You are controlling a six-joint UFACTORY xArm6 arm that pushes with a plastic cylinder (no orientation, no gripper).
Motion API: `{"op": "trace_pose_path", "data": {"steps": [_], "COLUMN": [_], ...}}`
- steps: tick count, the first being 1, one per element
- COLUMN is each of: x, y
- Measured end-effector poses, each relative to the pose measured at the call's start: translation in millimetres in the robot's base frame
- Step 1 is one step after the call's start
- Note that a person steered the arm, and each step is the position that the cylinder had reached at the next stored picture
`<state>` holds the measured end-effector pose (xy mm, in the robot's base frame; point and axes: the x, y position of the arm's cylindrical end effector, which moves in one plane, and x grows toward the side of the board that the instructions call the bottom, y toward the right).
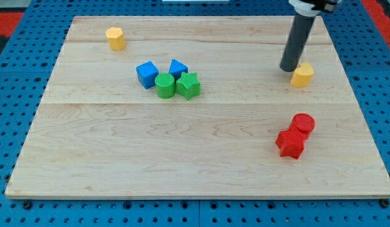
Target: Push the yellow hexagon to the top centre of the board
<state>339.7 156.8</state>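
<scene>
A yellow block that looks hexagonal [115,38] stands near the board's top left corner. A second yellow block [302,74], its shape unclear, lies at the view's right. My tip [288,69] rests on the board just left of this second yellow block, touching or almost touching its left side. The dark rod rises from the tip towards the view's top right. The tip is far to the right of the top-left yellow block.
A blue cube [147,73], another blue block [178,67], a green cylinder [165,85] and a green star [189,85] are clustered left of centre. A red cylinder [303,123] and a red star [290,144] sit together at the lower right. The wooden board [182,157] lies on a blue pegboard.
</scene>
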Motion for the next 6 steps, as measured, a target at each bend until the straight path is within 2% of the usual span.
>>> {"op": "trace_pose_path", "data": {"steps": [1, 2, 3, 4, 5, 6], "x": [-23, -20, -15, -10, -26, -65], "y": [-119, -234, -308, -370, -400, -380]}}
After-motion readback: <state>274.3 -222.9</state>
